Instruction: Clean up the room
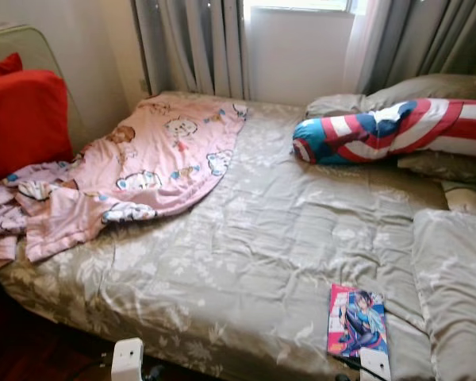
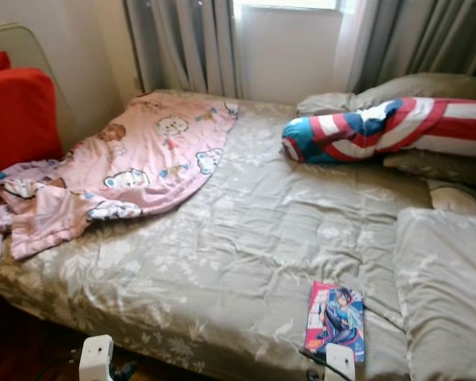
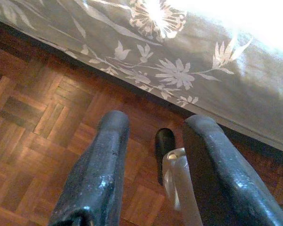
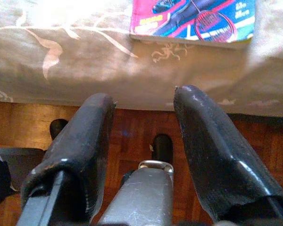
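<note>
We see the book (image 1: 357,323) lying at the bed's (image 1: 246,238) near edge, partly cut off. Our left gripper (image 3: 153,141) and right gripper (image 4: 144,117) hang over the parquet floor (image 3: 33,117) beside the bed, fingers spread, holding nothing. A pink blanket (image 1: 151,163) lies crumpled far left.

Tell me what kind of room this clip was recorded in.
A bedroom, most likely. A bed with a grey flowered cover takes up most of the view, with pillows at one end, a pink blanket crumpled across it, and curtains over a window behind. A magazine lies near the bed's edge.
</note>
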